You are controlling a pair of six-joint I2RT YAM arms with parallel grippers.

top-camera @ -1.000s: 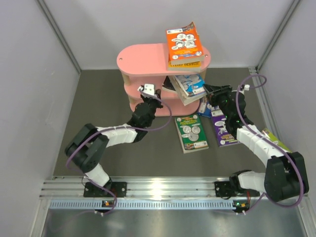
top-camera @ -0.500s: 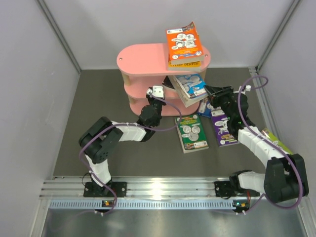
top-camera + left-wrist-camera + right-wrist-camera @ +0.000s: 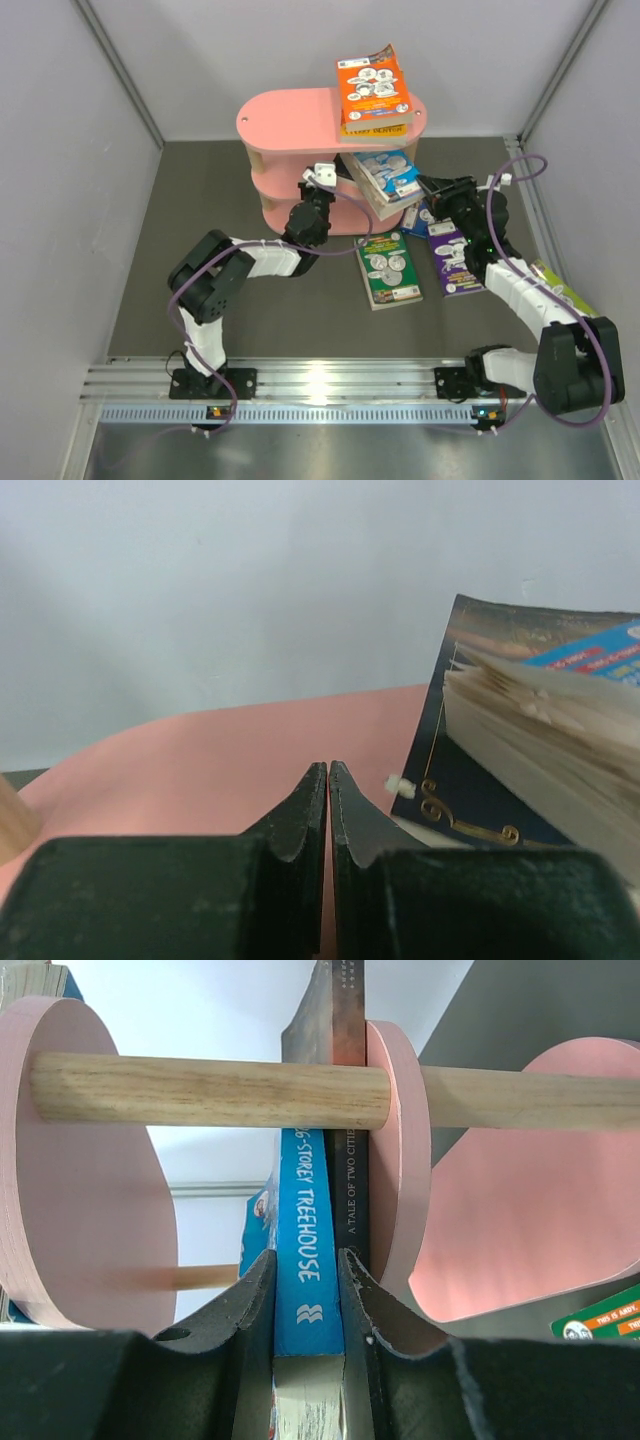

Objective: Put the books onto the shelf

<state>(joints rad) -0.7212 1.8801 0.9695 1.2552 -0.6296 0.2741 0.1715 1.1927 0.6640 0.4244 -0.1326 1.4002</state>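
The right gripper [image 3: 303, 1258] is closed to a narrow gap on the blue-spined book [image 3: 300, 1190], one finger on each cover close to the spine. We hold this clamp firm and push along the line of the spine, so that the book slides deeper between the two pink boards of the shelf [image 3: 90, 1180] without twisting. The dark-spined book [image 3: 352, 1200] lies flat against the blue one and touches the neighbouring board. We judge that sideways force would drag it along, so we advance straight and slowly. The wooden dowel [image 3: 200, 1090] crosses ahead of the fingers, and we stop before they meet it. The left gripper [image 3: 327, 780] is fully closed on nothing, just above the middle board and beside the dark cover; it may serve as a stop for the stack. Seen from overhead, the stack juts tilted out of the middle tier's right end. The orange book [image 3: 373, 85] rests on the top tier. The green book [image 3: 388, 268] and purple book [image 3: 455, 258] lie on the table [image 3: 200, 230], not yet shelved.
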